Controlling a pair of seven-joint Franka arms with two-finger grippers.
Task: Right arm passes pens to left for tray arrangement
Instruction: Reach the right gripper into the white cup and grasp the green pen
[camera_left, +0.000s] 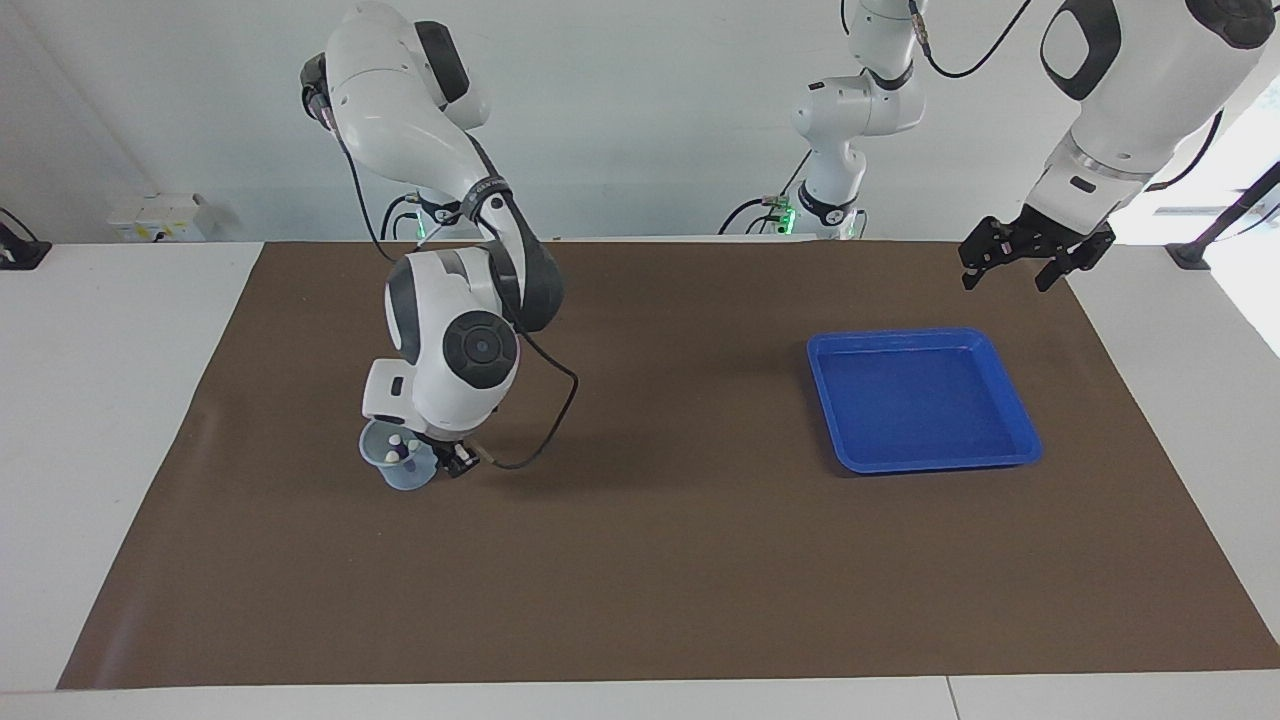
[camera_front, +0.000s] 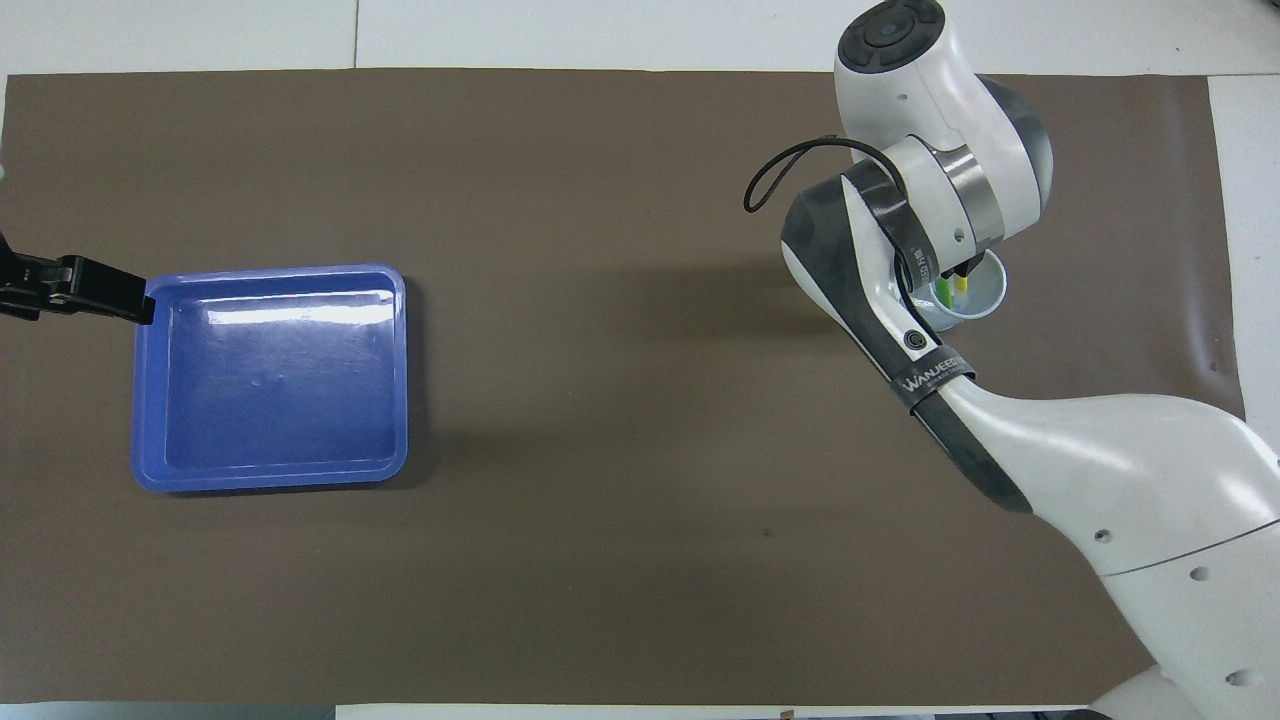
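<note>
My right gripper (camera_left: 447, 462) is down at the translucent bluish cup (camera_left: 385, 462), which stands on the brown mat (camera_left: 650, 560) toward my right arm's end of the table. The wrist hides most of the fingers in both views — I cannot tell whether they are apart, together, or clamped on anything.

The pens stand inside the cup. In the overhead view a yellow pen (camera_front: 959, 287) and a green pen (camera_front: 943, 296) show at the wrist's edge. In the facing view a purple pen (camera_left: 402, 455) shows among the pale tips just above the rim.

My left gripper (camera_left: 1010, 270) hangs over the mat, at my left arm's end, fingers spread apart and holding nothing — that arm waits.

The blue tray (camera_left: 1025, 435) lies flat on the mat toward my left arm's end, well apart from the cup, with nothing in it. From overhead, the left gripper's tip (camera_front: 120, 300) sits at the tray's corner.
</note>
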